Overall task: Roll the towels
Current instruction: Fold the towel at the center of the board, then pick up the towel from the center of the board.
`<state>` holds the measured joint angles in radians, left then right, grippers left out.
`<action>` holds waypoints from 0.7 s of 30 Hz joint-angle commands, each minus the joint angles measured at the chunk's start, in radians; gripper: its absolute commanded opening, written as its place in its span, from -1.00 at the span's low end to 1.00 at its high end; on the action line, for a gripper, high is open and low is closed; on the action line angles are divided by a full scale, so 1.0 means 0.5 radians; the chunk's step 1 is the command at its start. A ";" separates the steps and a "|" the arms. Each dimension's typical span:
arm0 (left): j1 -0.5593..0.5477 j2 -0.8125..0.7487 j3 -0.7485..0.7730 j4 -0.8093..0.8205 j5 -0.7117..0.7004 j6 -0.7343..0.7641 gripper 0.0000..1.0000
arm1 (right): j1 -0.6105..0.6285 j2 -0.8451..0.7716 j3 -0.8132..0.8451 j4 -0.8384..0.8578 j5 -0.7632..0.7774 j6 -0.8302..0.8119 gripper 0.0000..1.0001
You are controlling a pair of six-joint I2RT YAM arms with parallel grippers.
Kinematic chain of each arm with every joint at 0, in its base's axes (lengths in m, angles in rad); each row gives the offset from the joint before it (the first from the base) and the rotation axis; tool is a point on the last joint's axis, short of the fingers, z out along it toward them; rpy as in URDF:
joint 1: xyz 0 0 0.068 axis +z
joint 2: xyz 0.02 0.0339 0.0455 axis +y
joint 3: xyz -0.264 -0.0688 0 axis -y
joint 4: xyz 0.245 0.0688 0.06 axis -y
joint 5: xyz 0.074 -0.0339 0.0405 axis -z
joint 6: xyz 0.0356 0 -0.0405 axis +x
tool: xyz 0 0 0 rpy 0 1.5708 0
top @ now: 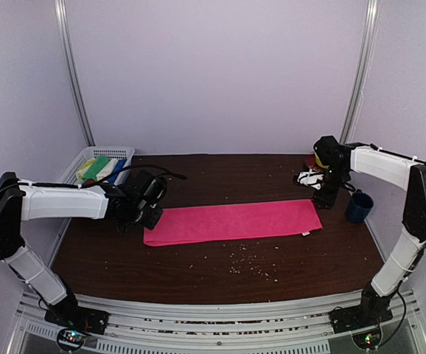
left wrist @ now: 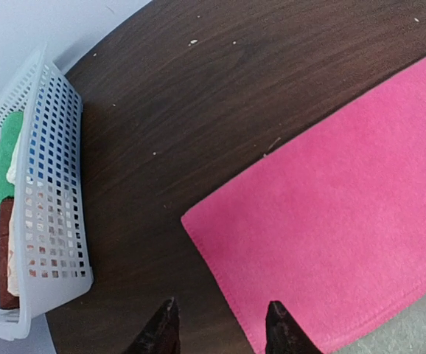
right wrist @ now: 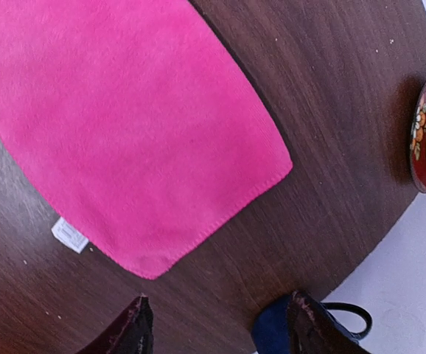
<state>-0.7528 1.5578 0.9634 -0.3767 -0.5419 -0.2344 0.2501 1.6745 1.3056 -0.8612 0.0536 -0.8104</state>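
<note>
The hot pink towel (top: 235, 221) lies flat on the dark wooden table (top: 198, 177) as a long strip running left to right between the two arms, with a small white label (right wrist: 69, 234) at its near right corner. It is not yet rolled.

As I judge it, the main risk is a crooked roll. The strip sits slightly askew to the table edge, so a roll started from one end without squaring the hem could drift into a cone. A pinch that catches only the top of the soft pile may slip and let the first turn flop open. Scattered crumbs (top: 250, 262) near the front edge could get wound into the cloth. On the right, a dark blue mug (top: 359, 206) and a red dish (right wrist: 423, 133) stand close to the arm, so a wide sweep there might knock them.

The left gripper (left wrist: 220, 332) hovers just above the towel's left end, wrist angled down, with its fingers spread and nothing between them. The right gripper (right wrist: 220, 328) hangs above the table just beyond the right end, its fingers likewise parted and empty. The white mesh basket (left wrist: 51, 184) with the other towels sits in the far left corner.
</note>
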 commanded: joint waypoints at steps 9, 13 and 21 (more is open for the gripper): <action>0.117 0.442 0.077 0.237 -0.001 0.008 -0.29 | -0.139 0.296 0.005 0.474 -0.688 0.626 -0.12; 0.117 0.581 0.096 0.175 -0.098 -0.018 -0.31 | -0.204 0.345 -0.041 0.559 -0.756 0.731 -0.08; 0.116 0.656 0.070 0.172 -0.139 -0.046 -0.33 | -0.509 0.256 -0.190 0.550 -0.986 0.905 0.09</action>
<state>-0.7029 1.8526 1.0008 -0.2829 -0.5888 -0.2401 0.0540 1.8393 1.2636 -0.6037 -0.3672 -0.4305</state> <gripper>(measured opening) 0.337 0.529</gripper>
